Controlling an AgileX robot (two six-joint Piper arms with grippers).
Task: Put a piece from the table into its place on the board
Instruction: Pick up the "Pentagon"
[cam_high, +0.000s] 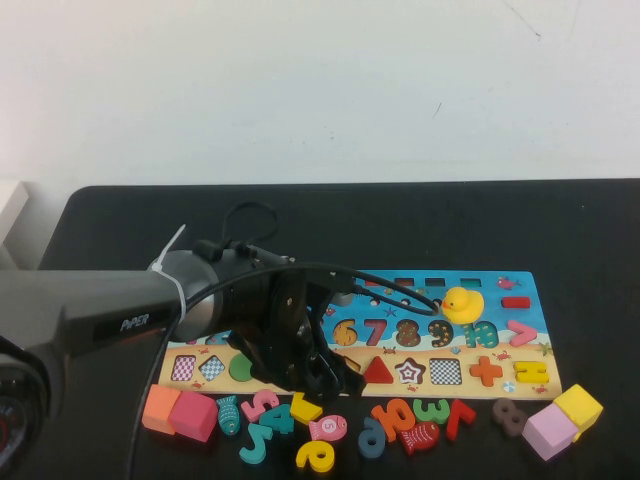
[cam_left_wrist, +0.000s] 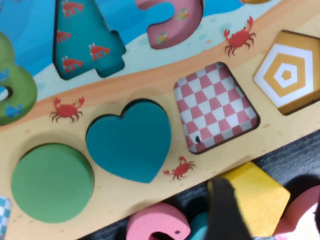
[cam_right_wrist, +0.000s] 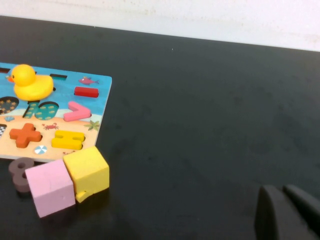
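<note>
Nearest, among loose numbers on the wide black table (cam_high: 600, 250), the small flat yellow wooden pentagon (cam_high: 305, 408) lies just off the near edge of the long sea-print puzzle board (cam_high: 520, 300). The left gripper (cam_high: 325, 378) hangs right over it. From above, that gripper and its arm hide the pentagon's recess.

Only the left wrist view shows that yellow-rimmed pentagon recess (cam_left_wrist: 286, 75), bare down to its concentric pattern. Next to it is a bare red-checkered square recess (cam_left_wrist: 216, 107), then a teal heart (cam_left_wrist: 131, 140) and a green disc (cam_left_wrist: 52, 182) seated in theirs. A dark part of the gripper overlaps the pentagon there; whether the jaws are apart cannot be told.

The right gripper (cam_right_wrist: 283, 191), seen only by its own camera, hovers over bare table, jaws together.
</note>
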